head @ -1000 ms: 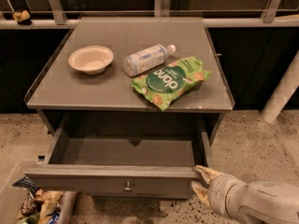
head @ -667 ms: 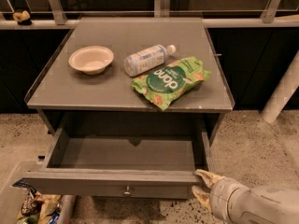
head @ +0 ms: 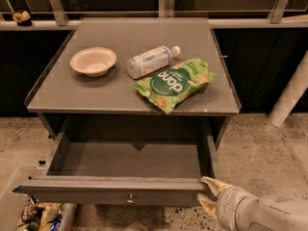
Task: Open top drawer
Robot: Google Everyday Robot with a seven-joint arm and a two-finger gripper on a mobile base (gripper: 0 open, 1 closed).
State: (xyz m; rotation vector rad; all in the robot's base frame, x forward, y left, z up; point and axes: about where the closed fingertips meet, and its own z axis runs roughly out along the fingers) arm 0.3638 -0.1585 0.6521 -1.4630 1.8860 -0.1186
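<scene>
The top drawer (head: 115,190) of the grey cabinet is pulled far out toward me. Its inside shows bare, and its front panel has a small round metal knob (head: 129,198) at centre. My gripper (head: 208,197) is at the bottom right, with its pale fingers at the right end of the drawer front, one above and one below the panel's corner. The white arm runs off to the lower right.
On the cabinet top (head: 57,93) lie a cream bowl (head: 93,60), a plastic bottle on its side (head: 150,60) and a green snack bag (head: 174,83). A bin with packets (head: 38,216) sits at the lower left. A white post (head: 291,93) stands at the right.
The drawer has come out a little further toward me, and my gripper has moved with its right corner.
</scene>
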